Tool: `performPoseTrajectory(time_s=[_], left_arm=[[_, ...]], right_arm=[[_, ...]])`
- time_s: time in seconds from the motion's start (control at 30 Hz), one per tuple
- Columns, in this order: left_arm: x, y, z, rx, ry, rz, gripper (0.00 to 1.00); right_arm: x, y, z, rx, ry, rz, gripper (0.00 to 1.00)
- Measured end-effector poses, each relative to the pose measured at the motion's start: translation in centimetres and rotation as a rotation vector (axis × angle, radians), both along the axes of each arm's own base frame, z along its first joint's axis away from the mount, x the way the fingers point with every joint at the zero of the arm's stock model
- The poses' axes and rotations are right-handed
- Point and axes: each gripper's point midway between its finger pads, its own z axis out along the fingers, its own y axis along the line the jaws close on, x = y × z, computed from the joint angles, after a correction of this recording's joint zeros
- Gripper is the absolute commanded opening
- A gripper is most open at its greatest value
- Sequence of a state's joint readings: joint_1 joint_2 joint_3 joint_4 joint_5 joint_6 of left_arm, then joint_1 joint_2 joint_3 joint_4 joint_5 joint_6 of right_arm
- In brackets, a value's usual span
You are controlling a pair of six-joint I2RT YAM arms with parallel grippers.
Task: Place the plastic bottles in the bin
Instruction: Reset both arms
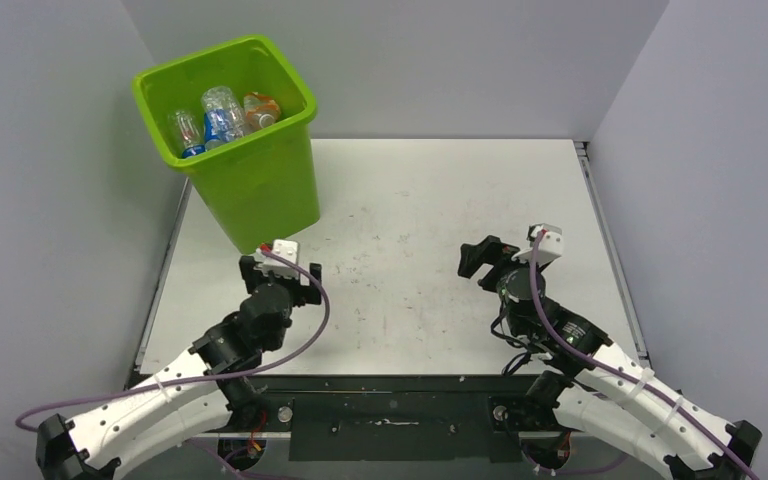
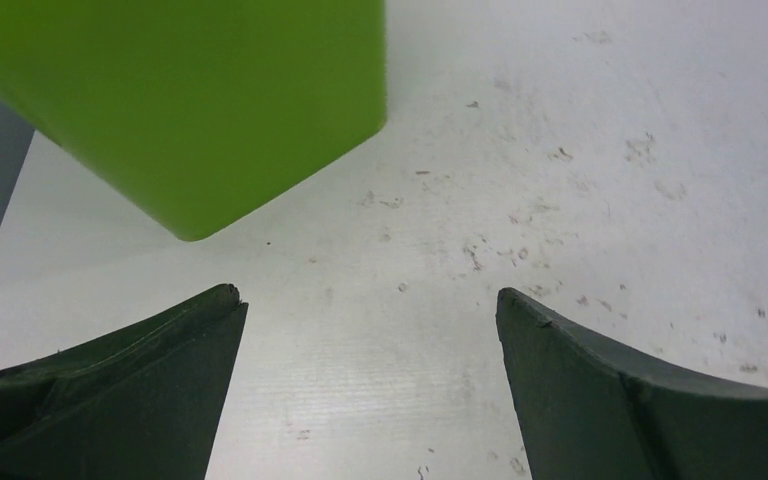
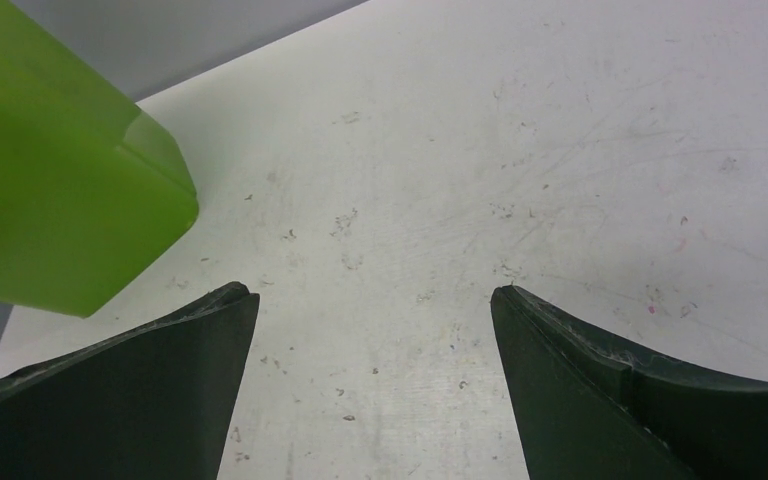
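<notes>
The bin [image 1: 260, 185] stands just beyond the left pincer [image 2: 368, 296] — bottles [image 1: 222, 112] inside.

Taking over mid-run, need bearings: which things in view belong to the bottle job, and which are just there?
Job: bin; plastic bottles, inside it; left gripper and right gripper, both open, empty.
Not the job: table; purple cables; grey walls.

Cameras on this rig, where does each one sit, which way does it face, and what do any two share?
Top external: high behind the robot, looking down at the white scuffed table and the tall lime-green plastic bin holding clear plastic bottles; both arms show.
Left wrist: on the left arm, facing forward over the table; open left pincer shows.
Right wrist: likewise, open right pincer.
Shared: both wrist views catch the bin's lower corner.
</notes>
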State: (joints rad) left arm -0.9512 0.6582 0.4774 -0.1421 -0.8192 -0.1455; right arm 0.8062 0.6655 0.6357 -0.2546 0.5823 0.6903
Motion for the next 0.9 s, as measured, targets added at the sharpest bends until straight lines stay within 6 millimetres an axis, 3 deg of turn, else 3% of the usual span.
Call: performPoseTrajectory(time_s=[0.1,0.2,0.37,0.43,0.7,0.9], left_arm=[[1.6,2.1,0.2,-0.079,-0.002,0.082,0.96],[3.2,3.9,-1.0,-0.115,0.01,0.152,0.96],[4.6,6.2,-6.7,-0.06,0.113,0.234,0.96],[4.7,6.8,-8.0,-0.04,0.14,0.249,0.96],[7.3,8.3,-5.8,-0.058,-0.012,0.304,0.96],[7.9,12.9,-9.4,-0.064,0.016,0.434,0.96]], right_arm=[[0.3,-0.3,-1.0,-0.028,0.016,-0.026,0.9],[0.6,-0.4,-1.7,-0.055,0.028,-0.043,0.9],[0.9,-0.1,-2.8,-0.087,0.056,-0.045,0.9],[0.9,-0.1,-2.9,-0.088,0.057,-0.044,0.9],[0.6,-0.7,-3.9,-0.116,0.062,-0.047,0.9],[0.9,-1.3,-4.4,-0.149,0.053,-0.062,0.9]])
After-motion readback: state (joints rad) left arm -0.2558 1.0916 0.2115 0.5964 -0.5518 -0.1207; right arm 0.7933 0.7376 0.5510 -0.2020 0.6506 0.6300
